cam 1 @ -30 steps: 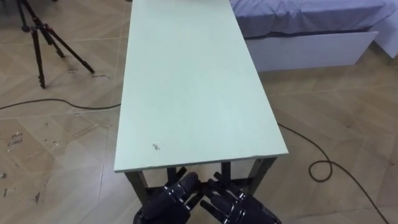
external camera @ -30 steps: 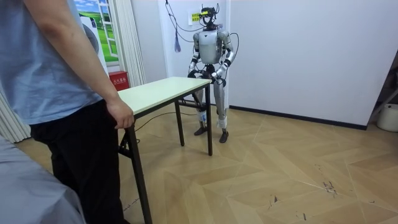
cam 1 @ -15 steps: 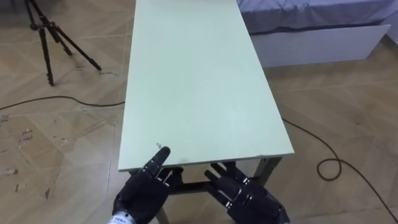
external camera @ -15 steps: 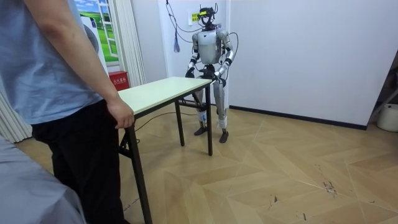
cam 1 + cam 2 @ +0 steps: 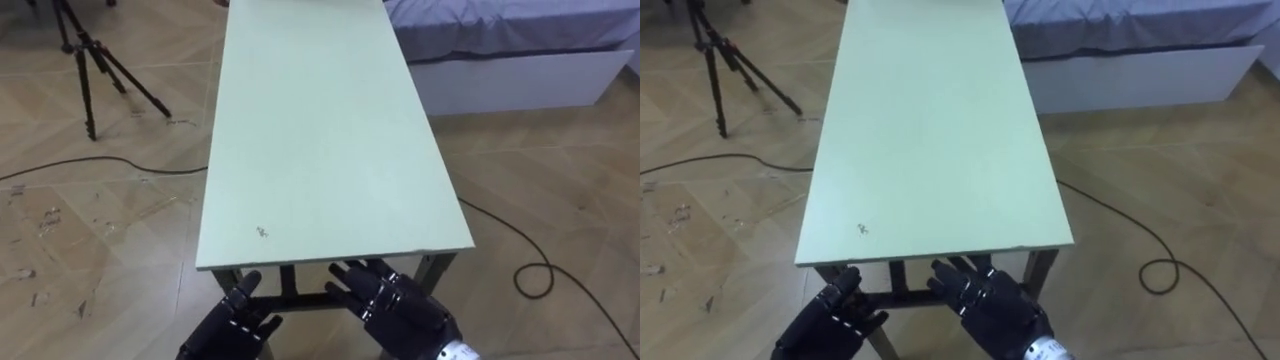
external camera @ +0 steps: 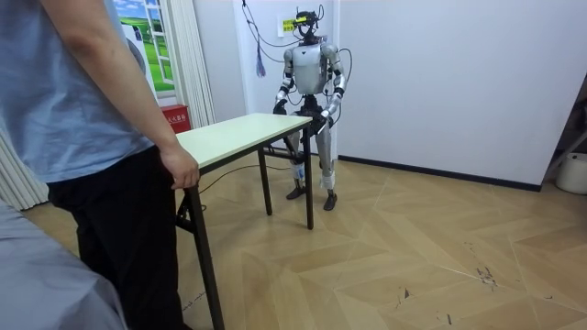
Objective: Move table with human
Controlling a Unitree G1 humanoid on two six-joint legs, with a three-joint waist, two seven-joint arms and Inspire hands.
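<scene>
A long table with a pale green top (image 5: pixel 320 130) and dark legs stretches away from me. Both of my hands hang just short of its near end, below the level of the top. My left hand (image 5: pixel 236 322) is open with its fingers spread, a little back from the edge. My right hand (image 5: pixel 398 306) is open too, its fingertips (image 5: pixel 345 275) close under the near edge. In the room view I stand at the far end of the table (image 6: pixel 234 135). A person in a blue shirt stands at the other end, one hand (image 6: pixel 181 170) curled over that corner.
A dark tripod (image 5: pixel 92 72) stands on the wooden floor to the table's left. A bed with a white frame (image 5: pixel 515 60) lies at the back right. A black cable (image 5: pixel 535 272) loops over the floor on the right. A red box (image 6: pixel 176 118) sits by the curtain.
My left hand has dropped down and back from the table's near edge, where a finger had reached up to it. The right hand has crept slightly forward. The person has not moved.
</scene>
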